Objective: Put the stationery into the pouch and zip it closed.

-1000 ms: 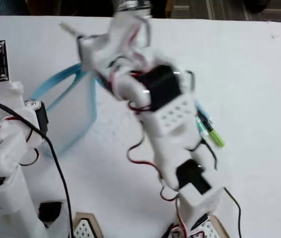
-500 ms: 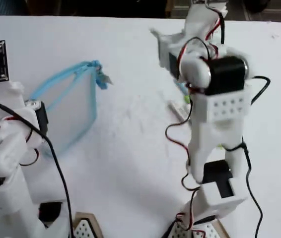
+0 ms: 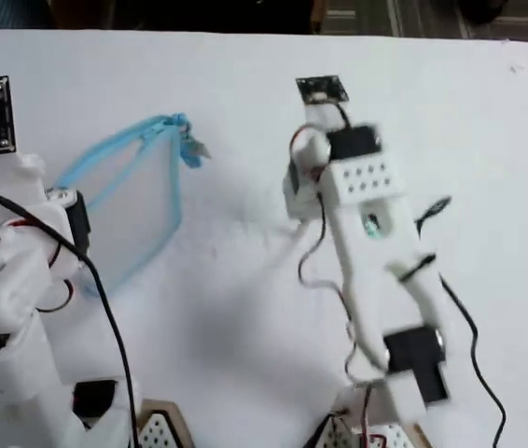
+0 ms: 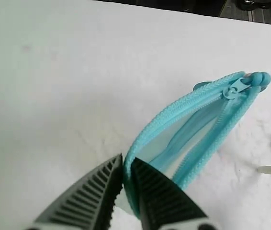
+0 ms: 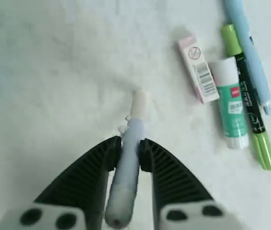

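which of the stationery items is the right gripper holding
The pale grey-blue pen, held by the right gripper. The eraser, glue stick, green marker and light blue pen all lie loose on the table.

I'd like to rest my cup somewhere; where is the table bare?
Bare table lies between the pouch and the right arm, and again on that arm's far right. It is crowded by the right gripper, which holds a pen: glue stick, eraser and more pens lie close together there.
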You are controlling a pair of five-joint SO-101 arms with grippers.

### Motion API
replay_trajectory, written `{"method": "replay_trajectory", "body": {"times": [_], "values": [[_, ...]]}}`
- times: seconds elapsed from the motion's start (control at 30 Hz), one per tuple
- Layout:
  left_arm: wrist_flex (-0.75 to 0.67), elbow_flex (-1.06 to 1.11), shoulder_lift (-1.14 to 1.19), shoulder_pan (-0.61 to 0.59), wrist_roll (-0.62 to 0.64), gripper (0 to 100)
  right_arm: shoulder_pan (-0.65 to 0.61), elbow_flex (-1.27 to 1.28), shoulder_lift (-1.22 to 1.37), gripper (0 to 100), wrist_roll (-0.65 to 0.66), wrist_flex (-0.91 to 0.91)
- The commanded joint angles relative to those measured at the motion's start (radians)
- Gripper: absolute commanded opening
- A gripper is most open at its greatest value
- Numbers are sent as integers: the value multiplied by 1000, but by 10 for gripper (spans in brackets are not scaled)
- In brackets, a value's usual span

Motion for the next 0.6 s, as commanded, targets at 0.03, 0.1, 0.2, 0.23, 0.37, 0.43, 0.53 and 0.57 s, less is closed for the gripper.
{"method": "replay_trajectory", "body": {"times": [0.03,0.1,0.2,0.23,0.37,0.43,0.53,0.57], "values": [[-12,-12,-15,8,-3,22,-84,241,-173,17,-101,-309],[-15,-12,-16,8,-3,22,-105,293,-266,17,-135,-409],[-17,-12,-16,8,-3,22,-131,377,-397,17,-132,-509],[-17,-12,-16,8,-3,22,-140,413,-432,17,-123,-526],[-17,-12,-16,8,-3,22,-162,586,-521,17,-35,-542],[-17,-12,-16,8,-3,22,-162,669,-545,17,8,-542],[-17,-12,-16,8,-3,22,-151,767,-576,17,127,-539],[-17,-12,-16,8,-3,22,-139,787,-585,17,167,-538]]}}
